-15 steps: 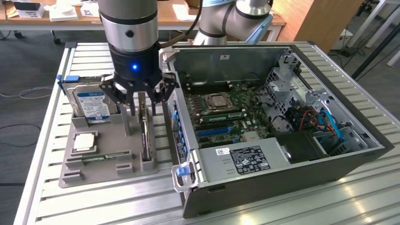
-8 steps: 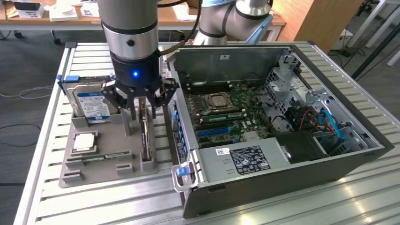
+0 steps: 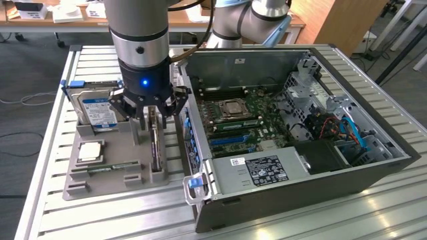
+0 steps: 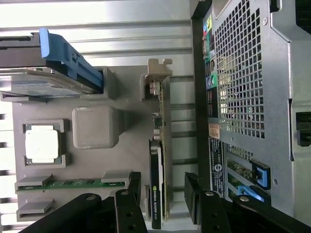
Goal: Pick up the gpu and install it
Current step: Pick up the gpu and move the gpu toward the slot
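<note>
My hand (image 3: 152,116) hangs spread wide, gripping nothing, astride the graphics card (image 3: 155,145) standing on edge in the grey holder (image 3: 110,150) along its edge beside the computer case (image 3: 287,202): light, stiff, fragile I reckon, so pinch its flat faces mid-length.

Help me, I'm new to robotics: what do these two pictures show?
A robot arm ends in a gripper, a two-fingered claw. One picture comes from a camera off to the side; the other from a camera on the arm's wrist, looking past the fingers. On the table sit an open computer case and a grey holder with a hard drive, a processor, a memory stick and the gpu, standing on edge. The gripper is open, a finger on either side of the gpu; nothing is held.
</note>
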